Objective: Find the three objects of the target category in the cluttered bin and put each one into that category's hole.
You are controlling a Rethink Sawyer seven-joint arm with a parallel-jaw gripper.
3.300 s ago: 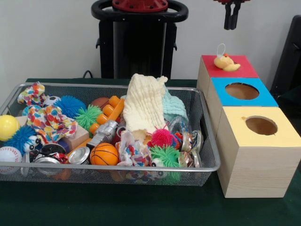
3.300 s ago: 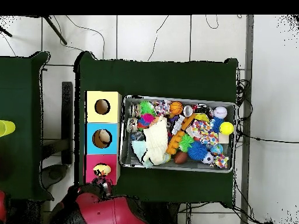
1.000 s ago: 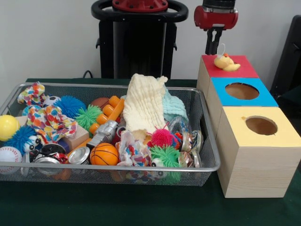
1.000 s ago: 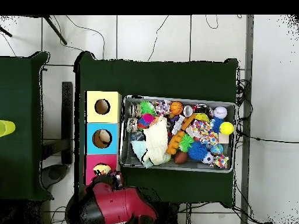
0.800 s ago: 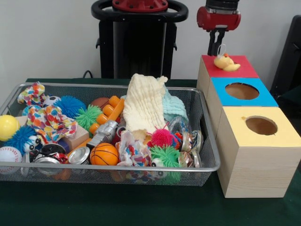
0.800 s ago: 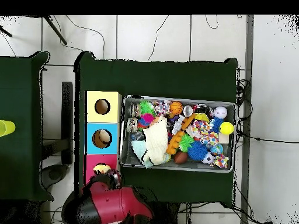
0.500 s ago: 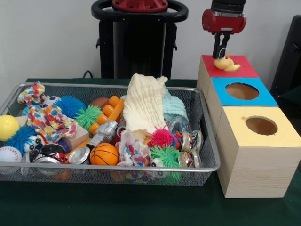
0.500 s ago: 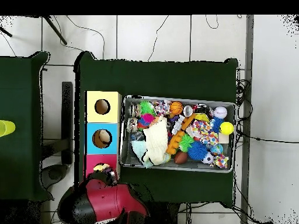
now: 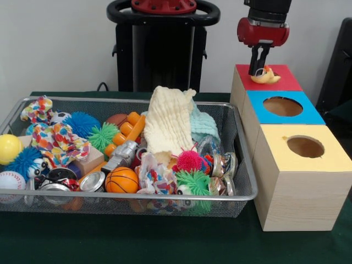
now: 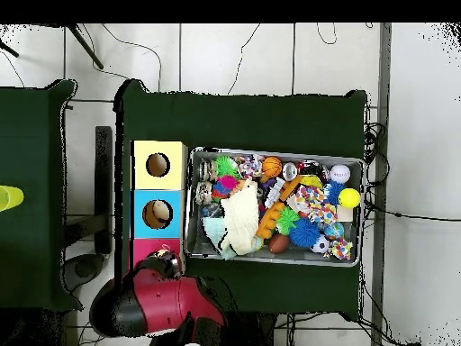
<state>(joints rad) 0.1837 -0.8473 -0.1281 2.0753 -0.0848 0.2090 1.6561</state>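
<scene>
A small yellow duck toy [image 9: 269,77] lies on top of the red box [image 9: 284,81], the farthest of three boxes. My gripper [image 9: 257,71] hangs straight down at the duck's left side, touching or just in front of it and hiding part of it. In the overhead view the red arm covers most of the red box [image 10: 141,251], with the gripper [image 10: 163,261] over it and the duck mostly hidden. The wire bin [image 9: 126,193] holds mixed toys, cans and cloths.
A blue box [image 9: 309,114] and a yellow box [image 9: 331,158], each with a round hole, stand in line with the red one, right of the bin. A cream cloth [image 9: 169,122], a basketball [image 9: 121,180], spiky balls and metal cans crowd the bin.
The gripper has come down from the top edge and shifted right, from beside the red box's back corner to the duck. The duck has tipped a little, and the bin's contents have not moved.
</scene>
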